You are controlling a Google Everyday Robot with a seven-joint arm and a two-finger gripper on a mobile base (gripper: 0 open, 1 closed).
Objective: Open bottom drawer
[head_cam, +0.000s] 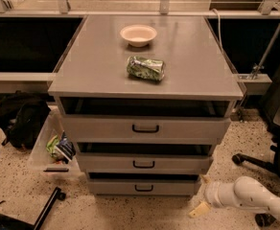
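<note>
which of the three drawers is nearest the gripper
The bottom drawer, the lowest front with the smallest handle; the gripper sits by the floor off its right end, below the other two.

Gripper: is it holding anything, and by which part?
Nothing held. The gripper sits right of the bottom drawer, clear of its handle.

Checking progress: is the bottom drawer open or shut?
Shut, apparently: the bottom drawer front sits no further out than the middle drawer; the gripper is right of it, off its handle.
</note>
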